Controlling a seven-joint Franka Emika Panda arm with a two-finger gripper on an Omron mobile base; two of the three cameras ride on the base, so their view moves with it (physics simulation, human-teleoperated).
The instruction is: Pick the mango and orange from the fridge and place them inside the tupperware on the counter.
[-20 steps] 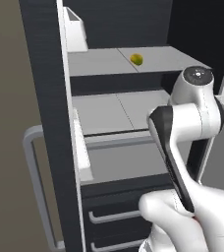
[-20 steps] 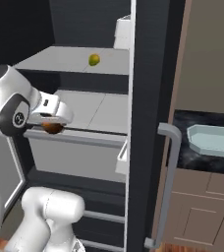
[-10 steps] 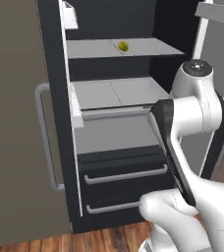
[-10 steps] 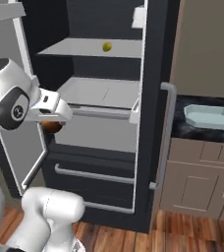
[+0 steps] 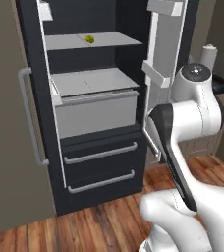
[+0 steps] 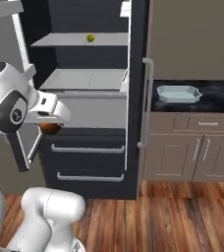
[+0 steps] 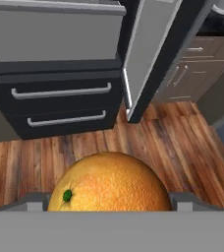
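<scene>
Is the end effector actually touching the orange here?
Touching. In the hand view the orange sits between the end effector fingertips, one pad at each flank. The right base view shows it tucked under the end effector, off any shelf.

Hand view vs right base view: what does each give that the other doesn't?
Hand view alone: the orange close up between the gripper fingertips, green stem end visible, wood floor beneath. Right base view alone: the mango on the upper fridge shelf, and the tupperware on the counter. Shared: the fridge, its two lower drawers, the brown cabinets, and the held orange.
</scene>
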